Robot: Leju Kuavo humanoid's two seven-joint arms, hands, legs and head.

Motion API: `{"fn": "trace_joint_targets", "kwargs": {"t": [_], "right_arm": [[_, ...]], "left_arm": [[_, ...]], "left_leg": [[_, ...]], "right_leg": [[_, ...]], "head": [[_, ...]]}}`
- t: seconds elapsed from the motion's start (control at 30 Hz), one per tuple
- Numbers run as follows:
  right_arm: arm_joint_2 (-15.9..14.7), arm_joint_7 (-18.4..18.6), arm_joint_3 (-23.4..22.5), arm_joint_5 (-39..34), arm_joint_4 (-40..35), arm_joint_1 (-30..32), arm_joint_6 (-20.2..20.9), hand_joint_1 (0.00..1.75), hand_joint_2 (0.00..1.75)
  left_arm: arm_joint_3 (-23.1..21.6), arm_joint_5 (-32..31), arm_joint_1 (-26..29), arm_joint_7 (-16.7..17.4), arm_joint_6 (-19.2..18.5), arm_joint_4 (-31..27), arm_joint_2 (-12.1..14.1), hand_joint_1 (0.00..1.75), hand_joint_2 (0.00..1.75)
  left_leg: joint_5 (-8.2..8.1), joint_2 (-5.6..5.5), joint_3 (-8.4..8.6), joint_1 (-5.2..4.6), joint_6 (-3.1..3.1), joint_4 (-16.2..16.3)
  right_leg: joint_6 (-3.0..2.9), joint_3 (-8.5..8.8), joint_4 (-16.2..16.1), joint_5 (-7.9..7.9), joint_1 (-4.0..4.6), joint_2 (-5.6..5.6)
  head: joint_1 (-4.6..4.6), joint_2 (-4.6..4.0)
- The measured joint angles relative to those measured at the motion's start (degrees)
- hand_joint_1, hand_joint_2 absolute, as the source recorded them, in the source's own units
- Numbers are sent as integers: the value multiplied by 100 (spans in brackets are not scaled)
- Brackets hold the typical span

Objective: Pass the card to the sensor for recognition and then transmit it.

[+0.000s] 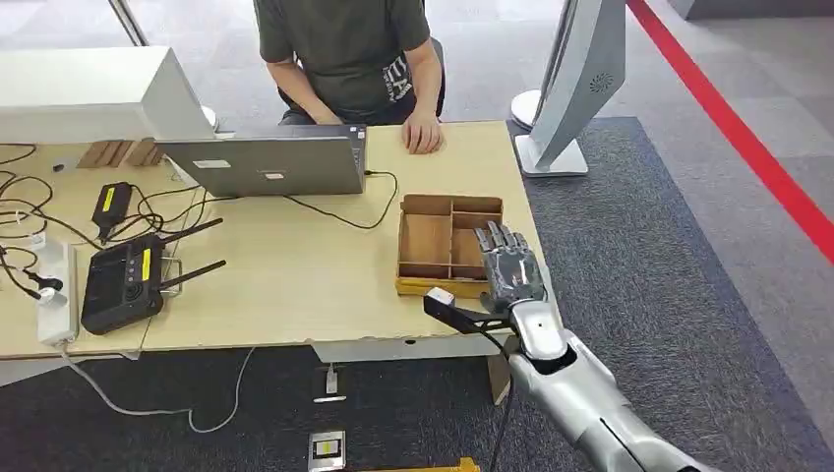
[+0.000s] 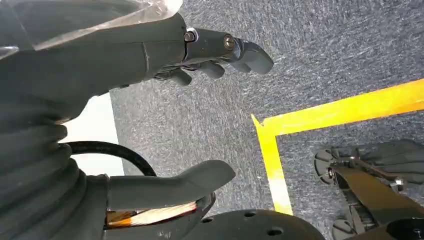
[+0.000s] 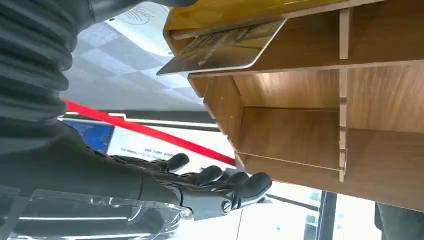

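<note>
Just right hand (image 1: 509, 265) beside card (image 3: 225, 46)

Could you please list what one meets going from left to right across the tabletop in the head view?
White power strip → black controller with antennas → grey laptop → wooden compartment tray → robot's right hand.
</note>
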Motion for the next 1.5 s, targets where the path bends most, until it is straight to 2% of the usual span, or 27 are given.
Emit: {"fn": "trace_joint_targets", "kwargs": {"t": [1.33,1.37,1.4,1.5], "right_arm": [[179,-31,37,85,-243,117,151,0,175],[184,-31,37,83,-243,117,151,136,175],[186,-31,37,81,-243,117,149,175,175],[192,-44,37,70,-229,116,151,175,175]], "left_arm": [[0,41,0,11,9,0,0,0,175],[0,41,0,11,9,0,0,0,175],[0,41,0,11,11,0,0,0,175],[2,39,0,11,11,0,0,0,175]], "left_leg": [[0,0,0,0,0,0],[0,0,0,0,0,0],[0,0,0,0,0,0],[0,0,0,0,0,0]], "right_leg": [[0,1,0,0,0,0],[0,1,0,0,0,0],[0,1,0,0,0,0],[0,1,0,0,0,0]], "head": [[0,0],[0,0],[0,0],[0,0]]}}
